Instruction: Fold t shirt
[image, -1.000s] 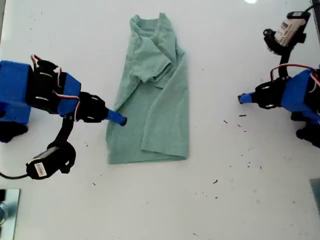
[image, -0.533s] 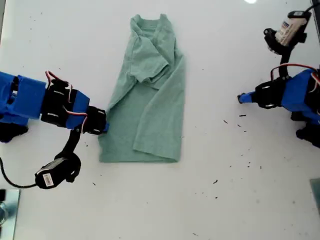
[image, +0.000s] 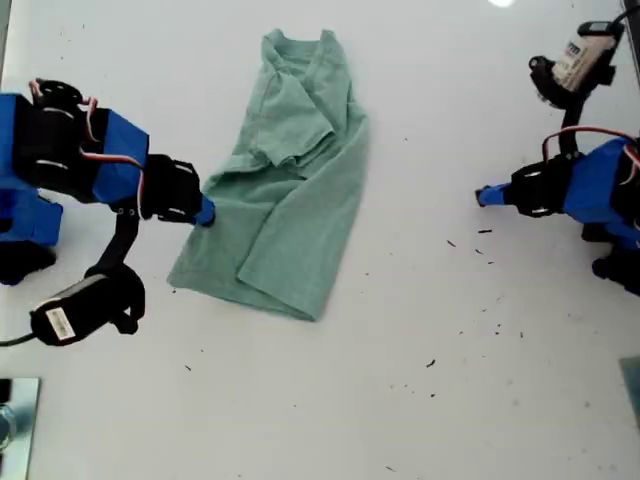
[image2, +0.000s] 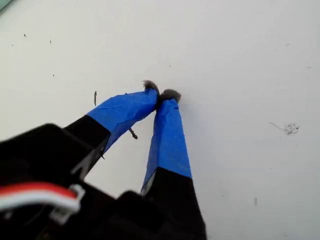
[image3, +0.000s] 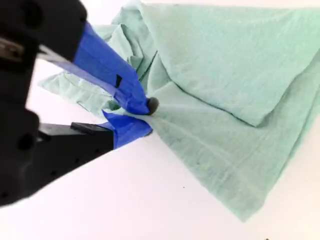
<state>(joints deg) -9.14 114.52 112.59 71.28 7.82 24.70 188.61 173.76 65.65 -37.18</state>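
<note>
- The white bench (image: 420, 420) is smooth and bare apart from small dark specks scattered toward the exterior view's right, and nothing lies between the two arms except the cloth.
- The t shirt (image: 290, 200) lies left of centre in the exterior view, collar toward the top edge: soft, wrinkled, pale mint-green, folded lengthwise, its lower part pulled askew toward the left.
- The second hand (image3: 145, 117), blue-taped with black body, is clenched on the shirt's side edge, and the fabric bunches in ridges at its tips.
- The first hand (image2: 161, 94) sits well apart at the exterior view's right, its blue fingers pressed together on nothing, tips just above bare bench.
</note>
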